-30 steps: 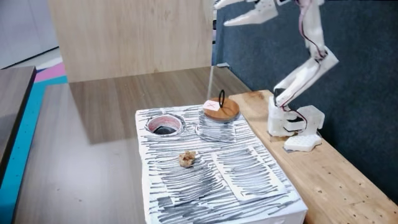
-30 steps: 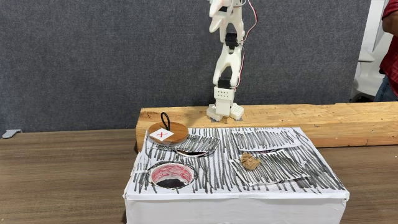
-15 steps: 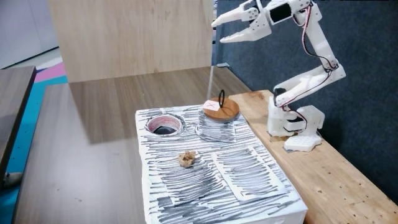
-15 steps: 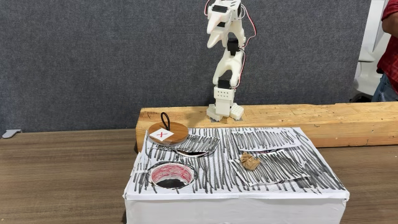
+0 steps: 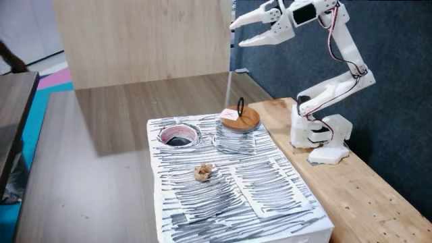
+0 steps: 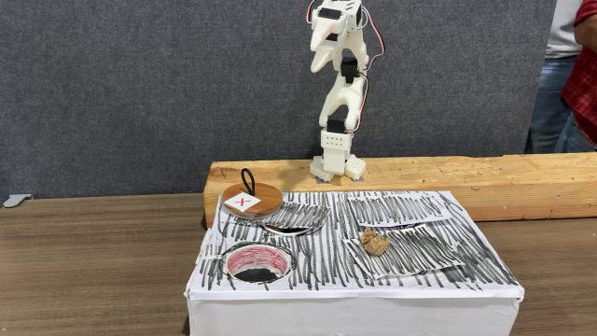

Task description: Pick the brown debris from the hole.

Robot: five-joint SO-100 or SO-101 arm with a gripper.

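On box top: brown debris [image 5: 204, 171] lies outside the hole [image 5: 178, 137]
Gripper [image 5: 235, 36]: high, fingers apart (empty)
Risk: long descent may miss the small wad

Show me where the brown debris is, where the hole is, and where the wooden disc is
brown debris [image 5: 204, 171], a fixed view, middle of the lumpy wad.
hole [image 6: 255, 274], a fixed view, on its dark opening.
wooden disc [image 6: 253, 198], a fixed view, flat top beside the black loop handle.
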